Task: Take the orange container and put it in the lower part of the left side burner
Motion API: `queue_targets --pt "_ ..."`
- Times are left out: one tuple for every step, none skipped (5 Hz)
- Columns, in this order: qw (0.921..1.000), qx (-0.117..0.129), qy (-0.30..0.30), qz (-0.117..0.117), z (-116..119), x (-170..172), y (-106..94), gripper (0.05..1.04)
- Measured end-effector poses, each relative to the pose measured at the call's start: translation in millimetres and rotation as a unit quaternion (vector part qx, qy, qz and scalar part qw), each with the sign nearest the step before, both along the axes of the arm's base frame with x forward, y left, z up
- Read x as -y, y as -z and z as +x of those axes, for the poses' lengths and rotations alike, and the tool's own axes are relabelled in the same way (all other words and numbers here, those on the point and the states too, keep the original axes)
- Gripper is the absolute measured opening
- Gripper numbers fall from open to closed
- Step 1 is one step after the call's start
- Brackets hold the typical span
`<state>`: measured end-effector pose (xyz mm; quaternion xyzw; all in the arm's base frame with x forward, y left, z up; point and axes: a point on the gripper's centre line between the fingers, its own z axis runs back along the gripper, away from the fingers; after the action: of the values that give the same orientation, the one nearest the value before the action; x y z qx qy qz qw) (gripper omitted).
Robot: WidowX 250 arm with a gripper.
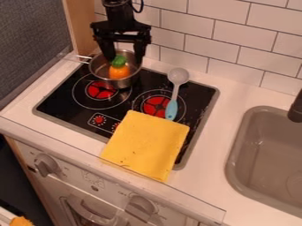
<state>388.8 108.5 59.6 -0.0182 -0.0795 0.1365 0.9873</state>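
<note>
Two fingers are standing apart on the claw, one over the pot and the other by its sink-side rim. Between and just below them, the orange toy with its green top is sitting inside the pot; whether the claw is touching it, I cannot tell. The pot's wall is ringing the toy, and its wire handle is sticking out on the side away from the sink.

Nearer the camera than the claw, the left burner is showing red, the pot covering the back of its ring. The spoon is lying sinkward of the claw, its blue handle crossing the right burner. Farther toward the camera, the yellow cloth is covering the stove's near sink-side portion and reaching the printed controls. Behind the claw, white tiles are lining the wall, with a wooden post standing to one side. Well apart from it, the sink and tap are occupying the right.
</note>
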Motion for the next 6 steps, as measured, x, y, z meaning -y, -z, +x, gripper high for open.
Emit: queue_targets --pt "0.9999 -0.015 0.004 0.002 5.6 -3.7 11.0 0.999" --pt "0.9992 -0.039 0.007 0.001 6.5 -5.9 28.4 0.999" --pt "0.9992 -0.039 0.007 -0.001 6.7 -4.6 28.4 0.947" --pt "0.9994 -0.034 0.003 -0.008 5.9 -0.6 31.5 0.679" --pt "0.9998 -0.012 0.013 -0.002 2.1 2.6 11.7 0.642" --pt "0.9983 0.047 0.029 0.021 -3.5 5.7 -41.0 0.642"
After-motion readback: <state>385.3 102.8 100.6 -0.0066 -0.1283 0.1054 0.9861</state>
